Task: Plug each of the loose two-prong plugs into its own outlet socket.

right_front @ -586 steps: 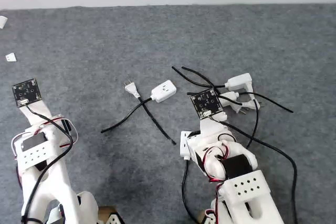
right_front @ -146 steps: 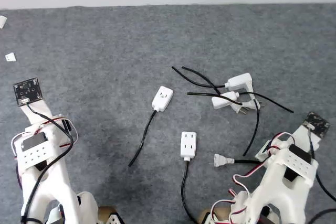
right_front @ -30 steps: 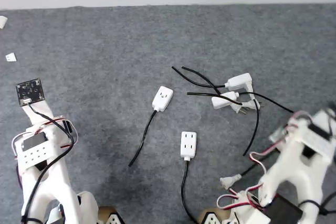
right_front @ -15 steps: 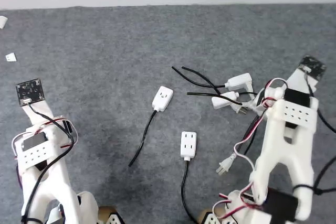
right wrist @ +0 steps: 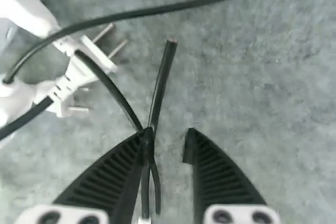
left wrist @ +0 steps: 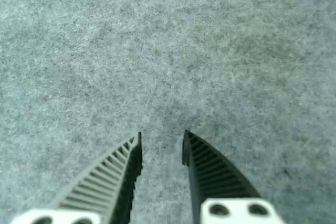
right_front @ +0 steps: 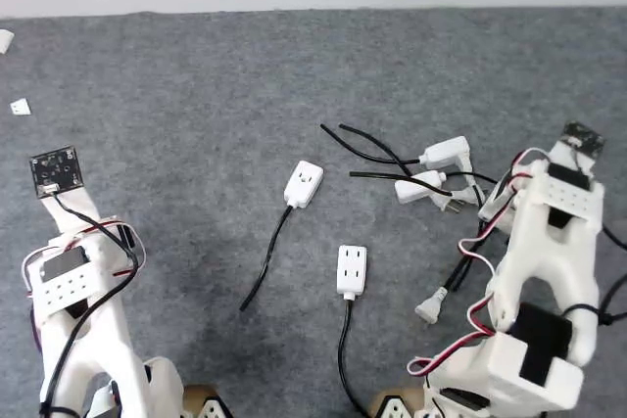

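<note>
Plugs are all loose; none is in a socket yet. One loose plug (right_front: 429,308) lies on the grey mat (right_front: 196,95), just right of the near outlet socket (right_front: 351,270). The far outlet socket (right_front: 305,184) sits apart from it, higher up the mat. Two more plugs (right wrist: 84,59) lie in a tangle of black cords beside the right arm (right_front: 549,242).

A second ago the right arm was already up by the tangle on the mat's right side. It has barely moved since, and the loose plug has slid a little on its cord. The right gripper (right wrist: 165,132) hangs over the mat with its jaws a little apart. A black cord (right wrist: 157,87) rests against one jaw but is not pinched. I think it is going for a plug there, so the job has hardly started.

The left gripper (left wrist: 161,135) has stayed over bare mat, jaws a little apart, holding nothing.

Both sockets have lots of bare mat around them. The right side is crowded with crossing cords, which could snag.
</note>
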Robot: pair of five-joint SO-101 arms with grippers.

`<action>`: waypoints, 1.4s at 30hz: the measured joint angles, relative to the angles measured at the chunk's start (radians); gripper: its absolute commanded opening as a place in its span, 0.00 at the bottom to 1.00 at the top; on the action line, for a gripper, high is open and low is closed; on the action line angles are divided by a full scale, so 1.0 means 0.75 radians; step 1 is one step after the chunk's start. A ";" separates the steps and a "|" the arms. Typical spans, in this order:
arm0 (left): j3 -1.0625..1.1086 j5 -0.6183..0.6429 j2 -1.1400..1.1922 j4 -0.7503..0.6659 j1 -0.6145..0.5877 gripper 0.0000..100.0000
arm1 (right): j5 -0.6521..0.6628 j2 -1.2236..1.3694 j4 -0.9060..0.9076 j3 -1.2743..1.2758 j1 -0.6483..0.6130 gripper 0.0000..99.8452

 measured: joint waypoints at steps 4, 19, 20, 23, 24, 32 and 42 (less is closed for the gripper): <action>0.000 0.000 0.000 0.000 0.000 0.12 | 0.000 -0.037 0.239 -0.090 0.000 0.02; 0.000 0.000 0.000 0.000 0.000 0.12 | 0.174 -0.399 0.274 0.321 -0.295 0.02; 0.000 0.000 0.000 0.000 0.000 0.12 | 0.180 -0.401 0.245 0.358 -0.307 0.02; 0.000 0.000 0.000 0.000 0.000 0.12 | 0.186 -0.405 0.180 0.434 -0.325 0.04; 0.000 0.000 0.000 0.000 0.000 0.12 | 0.188 -0.407 0.164 0.452 -0.323 0.07; 0.000 0.000 0.000 0.000 0.000 0.12 | 0.239 -0.409 -0.063 0.700 -0.323 0.10; 0.000 0.000 0.000 0.000 0.000 0.12 | 0.250 -0.409 -0.170 0.751 -0.323 0.10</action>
